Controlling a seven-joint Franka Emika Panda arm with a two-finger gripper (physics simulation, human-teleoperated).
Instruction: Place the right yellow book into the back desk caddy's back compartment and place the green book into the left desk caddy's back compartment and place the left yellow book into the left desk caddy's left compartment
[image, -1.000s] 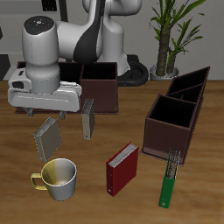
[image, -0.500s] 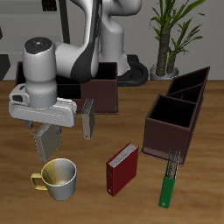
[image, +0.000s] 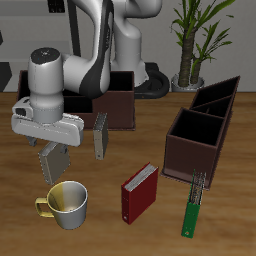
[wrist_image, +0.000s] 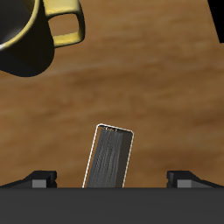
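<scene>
The right yellow book (image: 56, 163) stands on edge on the table, just behind the mug; in the wrist view (wrist_image: 109, 156) it sits between my fingers. My gripper (image: 52, 150) is open, low over this book, its fingertips (wrist_image: 40, 179) on either side and apart from it. The left yellow book (image: 100, 136) stands upright in front of the back desk caddy (image: 112, 96). The green book (image: 192, 212) lies near the table's front edge, by the left desk caddy (image: 198, 140).
A yellow and white mug (image: 65, 203) stands close in front of the gripped-around book and shows in the wrist view (wrist_image: 31, 35). A red book (image: 139, 192) lies between mug and green book. A potted plant (image: 196, 40) stands at the back.
My gripper has come down and turned over the right yellow book, so its fingers now straddle it. Over the last half second it has barely moved. The books have not moved.
</scene>
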